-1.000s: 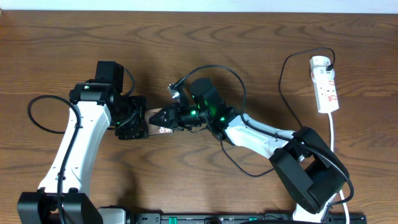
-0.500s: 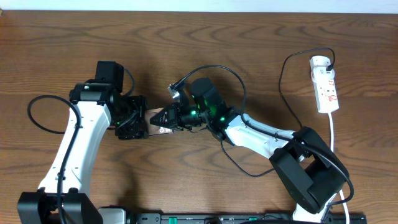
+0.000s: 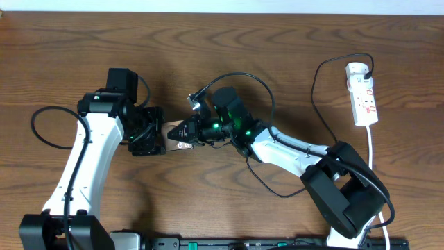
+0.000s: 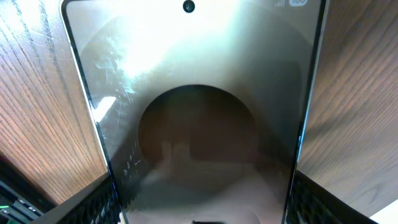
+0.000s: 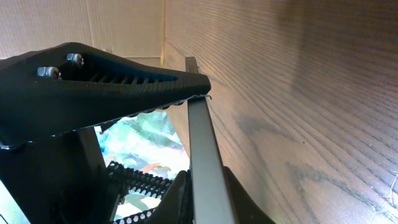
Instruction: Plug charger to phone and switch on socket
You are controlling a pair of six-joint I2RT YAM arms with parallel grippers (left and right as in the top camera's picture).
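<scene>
The phone (image 3: 173, 132) is held well above the table between my two grippers. In the left wrist view its glossy brown face (image 4: 199, 112) fills the frame. My left gripper (image 3: 157, 133) (image 4: 199, 214) is shut on its two long edges. My right gripper (image 3: 183, 130) (image 5: 211, 205) meets it from the right, and its fingers close on the phone's thin silver edge (image 5: 200, 143). The charger cable (image 3: 314, 90) runs from its black plug (image 3: 368, 67) in the white socket (image 3: 365, 101) at the far right, down and under my right arm. Its connector tip is hidden.
The socket's white cord (image 3: 372, 149) runs down the right side past my right arm's base (image 3: 347, 194). A loop of thin black cable (image 3: 279, 195) lies on the table in front of the right arm. A thicker black robot cable (image 3: 239, 76) arcs over the right wrist.
</scene>
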